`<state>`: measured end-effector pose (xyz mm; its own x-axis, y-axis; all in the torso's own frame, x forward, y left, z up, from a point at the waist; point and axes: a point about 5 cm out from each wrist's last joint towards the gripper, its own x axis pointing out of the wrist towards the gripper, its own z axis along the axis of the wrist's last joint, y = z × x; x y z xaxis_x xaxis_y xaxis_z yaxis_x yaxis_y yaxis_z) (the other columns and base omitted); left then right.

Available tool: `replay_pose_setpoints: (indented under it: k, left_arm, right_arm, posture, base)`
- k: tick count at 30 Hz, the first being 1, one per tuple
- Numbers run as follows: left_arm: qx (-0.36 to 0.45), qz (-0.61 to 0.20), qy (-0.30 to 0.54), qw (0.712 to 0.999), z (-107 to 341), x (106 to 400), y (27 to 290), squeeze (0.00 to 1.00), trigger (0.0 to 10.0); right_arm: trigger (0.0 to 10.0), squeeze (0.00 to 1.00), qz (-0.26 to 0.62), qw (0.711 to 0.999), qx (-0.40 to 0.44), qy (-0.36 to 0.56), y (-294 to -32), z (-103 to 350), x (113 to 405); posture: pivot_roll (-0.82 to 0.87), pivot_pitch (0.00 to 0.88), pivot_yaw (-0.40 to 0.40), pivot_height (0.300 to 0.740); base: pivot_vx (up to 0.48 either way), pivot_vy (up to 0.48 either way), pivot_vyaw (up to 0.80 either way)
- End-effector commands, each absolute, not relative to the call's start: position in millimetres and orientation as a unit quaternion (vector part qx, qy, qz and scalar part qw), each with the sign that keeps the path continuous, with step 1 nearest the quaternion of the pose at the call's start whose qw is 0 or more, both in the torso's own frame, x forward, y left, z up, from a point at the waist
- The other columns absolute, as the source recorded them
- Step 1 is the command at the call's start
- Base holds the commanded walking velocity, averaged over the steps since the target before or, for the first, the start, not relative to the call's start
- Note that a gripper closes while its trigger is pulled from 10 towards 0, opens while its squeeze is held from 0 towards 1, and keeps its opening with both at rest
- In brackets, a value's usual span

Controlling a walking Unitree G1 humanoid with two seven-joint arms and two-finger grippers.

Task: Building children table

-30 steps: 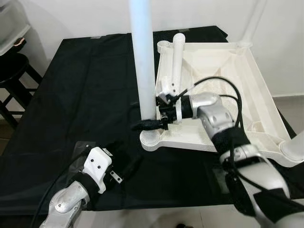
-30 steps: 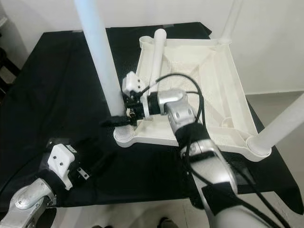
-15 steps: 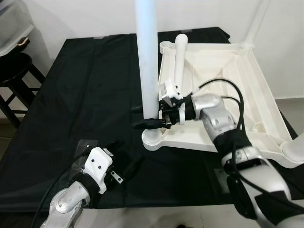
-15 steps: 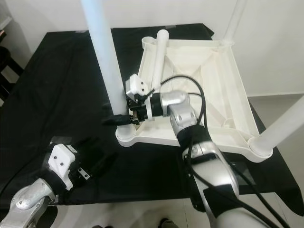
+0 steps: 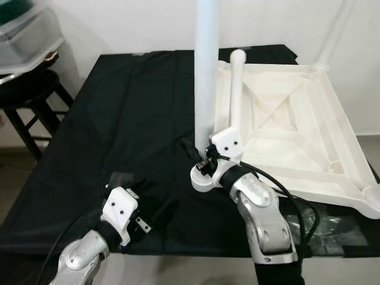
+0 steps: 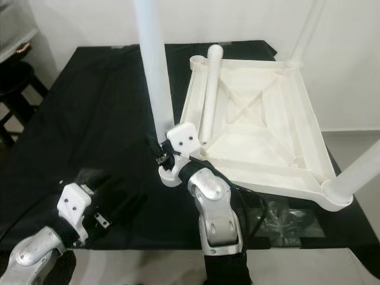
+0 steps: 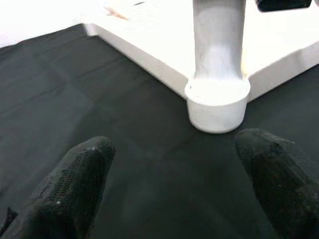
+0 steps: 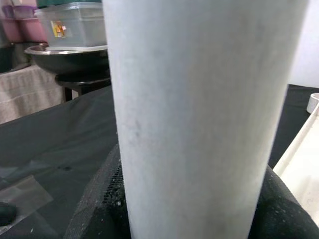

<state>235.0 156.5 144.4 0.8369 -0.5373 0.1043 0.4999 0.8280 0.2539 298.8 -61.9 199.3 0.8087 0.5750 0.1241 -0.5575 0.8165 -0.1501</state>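
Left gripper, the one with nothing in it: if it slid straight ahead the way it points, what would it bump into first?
Probably the round corner socket of the upside-down white table, where the upright leg sits. The left gripper is open, aimed across bare black cloth at it. Depth is hard to judge.

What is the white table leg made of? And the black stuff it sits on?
The white leg looks like plastic: smooth, matte, one even colour like the moulded tabletop it plugs into. The black cover looks like thin cloth or sheet, since it creases and drapes over the edge; which one I can't tell.
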Motion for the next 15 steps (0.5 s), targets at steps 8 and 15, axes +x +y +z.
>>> replay_pose_setpoints:
  k: [8, 15]
  left_arm:
    - [0.106, -0.276, -0.069, 0.953, 137, 235, 156, 0.0, 10.0]
    - [0.113, -0.26, -0.056, 0.957, 132, 239, 155, 0.0, 10.0]
  right_arm:
    - [10.0, 1.0, 0.424, 0.901, 0.061, -0.069, -27, 207, 291]
    - [10.0, 0.96, 0.494, 0.865, 0.04, -0.074, -42, 203, 258]
  posture:
    - [0.04, 0.229, 0.046, 0.74]
    - [0.02, 0.232, 0.043, 0.74]
  base:
    - [0.0, 0.0, 0.0]
    - [0.0, 0.0, 0.0]
